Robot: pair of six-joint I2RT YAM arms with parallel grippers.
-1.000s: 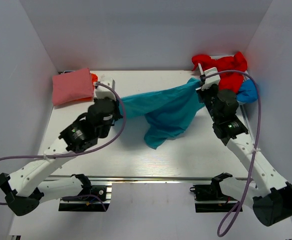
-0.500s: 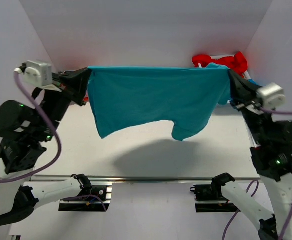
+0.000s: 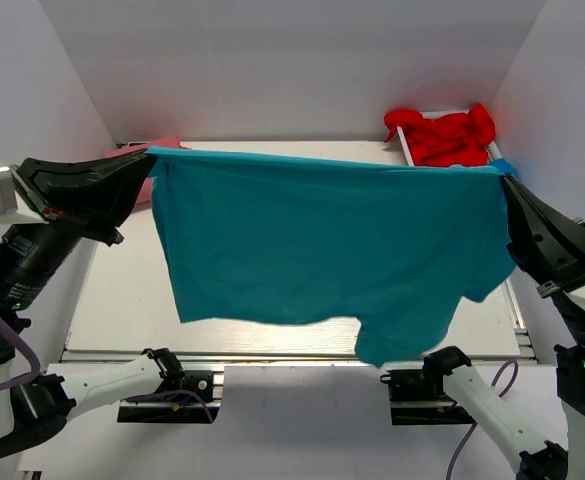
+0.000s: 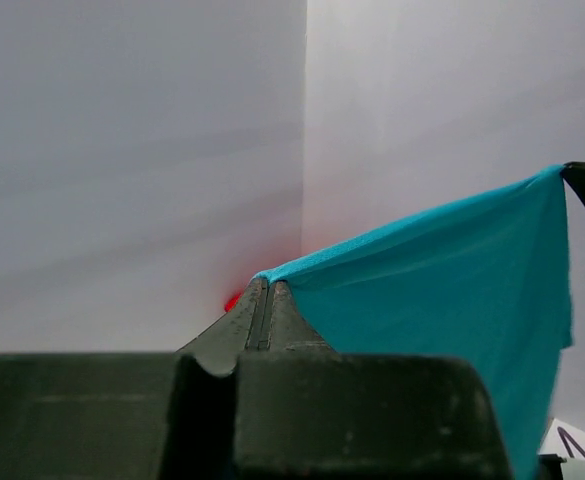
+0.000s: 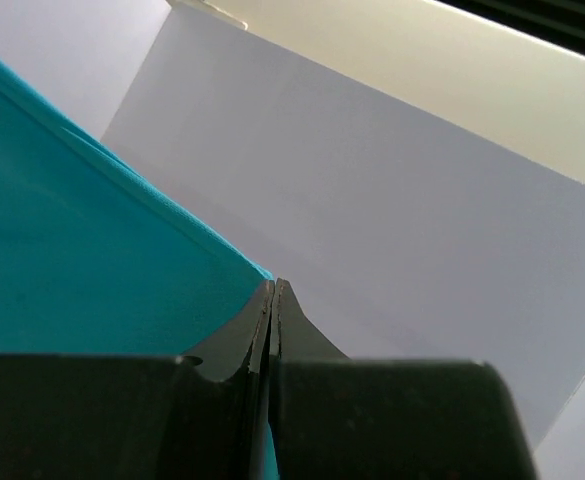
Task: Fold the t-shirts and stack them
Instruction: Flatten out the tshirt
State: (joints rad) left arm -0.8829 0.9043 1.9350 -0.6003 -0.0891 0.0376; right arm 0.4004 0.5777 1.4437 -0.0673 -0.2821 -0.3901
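The teal t-shirt (image 3: 322, 240) hangs spread wide in the air, stretched between both arms high above the table. My left gripper (image 3: 150, 162) is shut on its left top corner; in the left wrist view the teal t-shirt (image 4: 442, 290) runs off to the right from the gripper (image 4: 265, 285). My right gripper (image 3: 502, 178) is shut on the right top corner, and the teal t-shirt (image 5: 82, 270) shows left of that gripper (image 5: 273, 287). A red t-shirt (image 3: 442, 135) lies crumpled at the back right. A sliver of the pink t-shirt (image 3: 162, 143) shows behind the left corner.
White walls (image 3: 292, 60) close in the back and both sides. The white table (image 3: 122, 300) shows below the hanging cloth at the left. A strip of bright blue cloth (image 3: 503, 165) peeks out beside the right gripper.
Both arms have lifted the teal t-shirt off the table and drawn it apart and toward the camera, so it went from a bunched strip to a fully spread sheet.
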